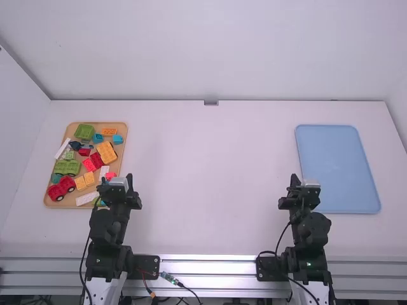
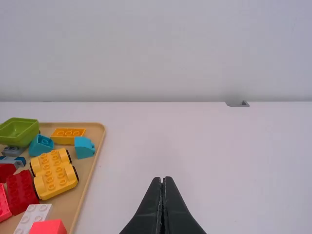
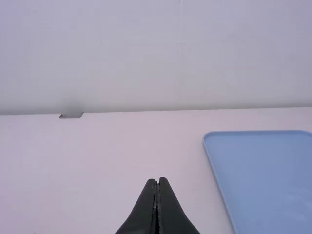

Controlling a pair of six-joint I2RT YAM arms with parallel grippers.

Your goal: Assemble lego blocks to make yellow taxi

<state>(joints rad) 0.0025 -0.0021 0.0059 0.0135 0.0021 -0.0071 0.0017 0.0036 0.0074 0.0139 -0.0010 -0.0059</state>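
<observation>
Just right of the tray's near end is my left gripper [image 1: 115, 180]; in its wrist view the left gripper [image 2: 163, 179] is shut with nothing in it. My right gripper [image 1: 303, 182], near the blue tray's left edge, is likewise shut and holds nothing, as the right gripper [image 3: 157, 180] shows in its wrist view. Among mixed blocks lies a yellow-orange wheeled base [image 1: 106, 152], its studs and black wheels visible in the left wrist view [image 2: 53, 173]. A flat yellow-orange brick [image 2: 68, 135] and blue sloped bricks [image 2: 84, 147] lie beyond it. Smaller yellow-orange pieces [image 1: 84, 181] rest nearer the arm.
A wooden tray [image 1: 123, 163] at the left holds the blocks, with red [image 1: 62, 189], green [image 1: 67, 167] and white [image 1: 87, 198] ones too. A bare blue tray [image 1: 337, 168] lies at the right. Walls [image 1: 210, 51] border the white table [image 1: 210, 178].
</observation>
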